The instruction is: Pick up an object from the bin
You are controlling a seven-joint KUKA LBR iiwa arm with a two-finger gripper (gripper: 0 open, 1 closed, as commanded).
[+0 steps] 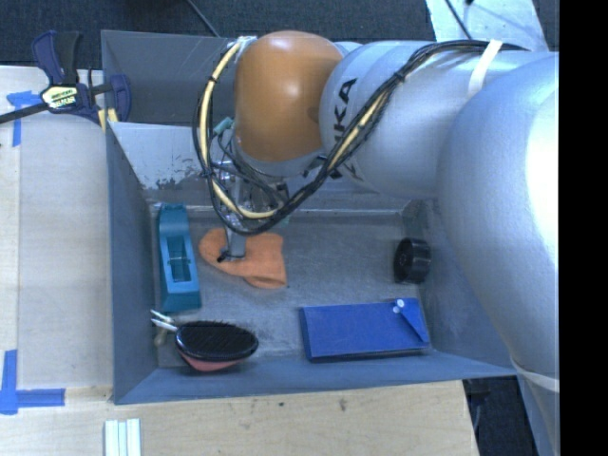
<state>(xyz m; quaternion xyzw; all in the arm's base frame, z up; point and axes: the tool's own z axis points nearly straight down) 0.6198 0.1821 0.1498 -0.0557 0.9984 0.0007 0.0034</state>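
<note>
Hanging left of centre in the frame, stood with the end effector [232, 252] over the left end of a crumpled orange cloth [264, 264] in the bin [128, 283]. Could not tell its opening or any hold. Lay just right of a teal tape dispenser [177, 255].

The things are carried by a grey metal bin [128, 283] with sloping walls and a flat floor. A blue tape dispenser [178, 259] is laid lengthwise along the left side of the floor. Just beside it, toward the middle, a crumpled orange cloth [261, 266] lies bunched up. A black oval brush [217, 343] with a pinkish rim is placed at the front left corner, close to the dispenser's near end. A flat blue board [361, 332] is set along the front wall, right of the brush. A small black round cap [412, 260] is seen at the right side, well apart from the cloth.
</note>
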